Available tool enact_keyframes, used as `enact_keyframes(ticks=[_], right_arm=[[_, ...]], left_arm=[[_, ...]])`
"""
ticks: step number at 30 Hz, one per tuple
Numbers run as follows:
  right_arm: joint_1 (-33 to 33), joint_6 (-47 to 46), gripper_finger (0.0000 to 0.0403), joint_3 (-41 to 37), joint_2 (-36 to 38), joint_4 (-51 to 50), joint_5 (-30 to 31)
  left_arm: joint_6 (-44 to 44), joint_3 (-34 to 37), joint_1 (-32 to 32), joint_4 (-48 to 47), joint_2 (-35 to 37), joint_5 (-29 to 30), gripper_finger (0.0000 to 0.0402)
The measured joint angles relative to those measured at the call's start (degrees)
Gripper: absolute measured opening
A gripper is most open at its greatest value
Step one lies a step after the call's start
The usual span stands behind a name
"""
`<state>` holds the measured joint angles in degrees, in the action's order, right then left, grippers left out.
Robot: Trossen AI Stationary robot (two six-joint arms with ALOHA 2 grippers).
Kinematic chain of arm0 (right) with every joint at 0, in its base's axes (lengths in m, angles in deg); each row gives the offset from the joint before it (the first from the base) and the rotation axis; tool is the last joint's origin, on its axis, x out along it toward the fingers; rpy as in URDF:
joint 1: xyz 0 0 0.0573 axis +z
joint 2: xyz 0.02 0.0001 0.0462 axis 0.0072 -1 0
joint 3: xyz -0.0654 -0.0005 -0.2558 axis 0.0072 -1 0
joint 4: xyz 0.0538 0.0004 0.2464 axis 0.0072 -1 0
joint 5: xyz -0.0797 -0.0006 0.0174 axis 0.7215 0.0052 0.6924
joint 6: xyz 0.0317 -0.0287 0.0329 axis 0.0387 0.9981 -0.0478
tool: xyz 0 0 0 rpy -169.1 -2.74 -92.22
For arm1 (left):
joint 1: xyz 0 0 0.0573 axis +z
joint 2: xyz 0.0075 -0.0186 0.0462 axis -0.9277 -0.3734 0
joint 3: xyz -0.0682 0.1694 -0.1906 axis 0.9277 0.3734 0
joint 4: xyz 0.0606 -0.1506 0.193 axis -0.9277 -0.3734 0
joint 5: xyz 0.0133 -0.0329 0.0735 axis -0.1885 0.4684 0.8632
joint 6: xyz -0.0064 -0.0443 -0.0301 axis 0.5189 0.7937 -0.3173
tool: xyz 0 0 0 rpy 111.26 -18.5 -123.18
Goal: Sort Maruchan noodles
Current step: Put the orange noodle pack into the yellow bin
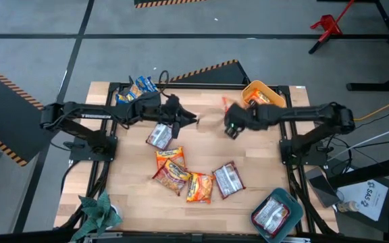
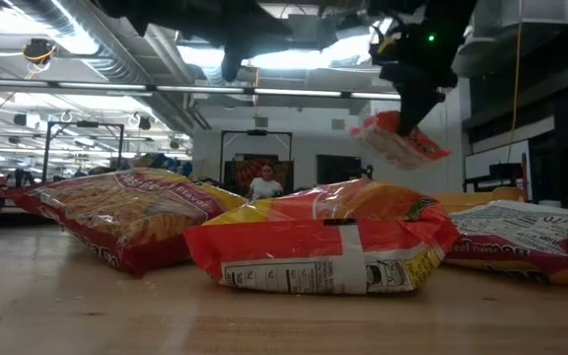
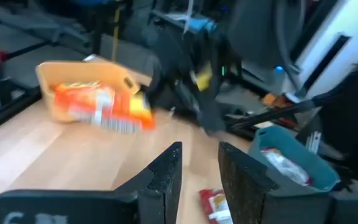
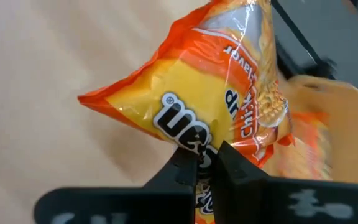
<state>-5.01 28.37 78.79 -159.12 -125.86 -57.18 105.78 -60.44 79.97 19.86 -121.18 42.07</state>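
Observation:
Several Maruchan packets lie flat mid-table: a silver one [image 1: 159, 136], orange ones [image 1: 170, 157] [image 1: 199, 187] and a silver-red one [image 1: 228, 179]. My right gripper [image 4: 205, 154] is over the table's far right part, beside the yellow bin [image 1: 273, 92], and is shut on an orange-and-yellow packet [image 2: 398, 144]. My left gripper [image 3: 201, 167] is open and empty above the far middle of the table [image 1: 186, 119], facing the right arm. Blue packets fill the grey bin [image 1: 138, 88]. An orange packet [image 3: 98, 103] lies in the yellow bin. A silver-red one [image 1: 271, 214] lies in the teal bin. My right gripper pinches the orange-and-yellow packet between its two fingers at one edge, by the printed logo [image 4: 185, 127]. In the low view the packet hangs tilted below the fingers [image 2: 409, 110], lifted clear of the table and of the packets under it.
The grey bin stands at the far left, the yellow bin at the far right and the teal bin [image 1: 290, 202] at the near right corner. A potted plant stands at the near left corner. A person [image 2: 265, 183] stands far behind the table.

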Motion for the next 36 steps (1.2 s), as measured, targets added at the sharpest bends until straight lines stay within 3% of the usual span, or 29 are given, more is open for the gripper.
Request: enact_keyframes(ticks=[9,18,36], right_arm=[[-13.53,-9.65,0.0001,2.98,0.00,-14.12,1.89],[-22.38,-11.20,0.0001,1.87,-1.19,-15.16,3.33],[-27.74,-8.36,0.0004,1.80,-11.75,-14.41,2.34]], left_arm=[[-0.02,0.04,-0.02,-2.17,0.28,0.98,0.0100],[-0.66,0.04,-0.02,-2.63,0.26,2.79,0.0100],[-1.59,0.04,-0.02,-3.26,0.24,2.92,0.0100]])
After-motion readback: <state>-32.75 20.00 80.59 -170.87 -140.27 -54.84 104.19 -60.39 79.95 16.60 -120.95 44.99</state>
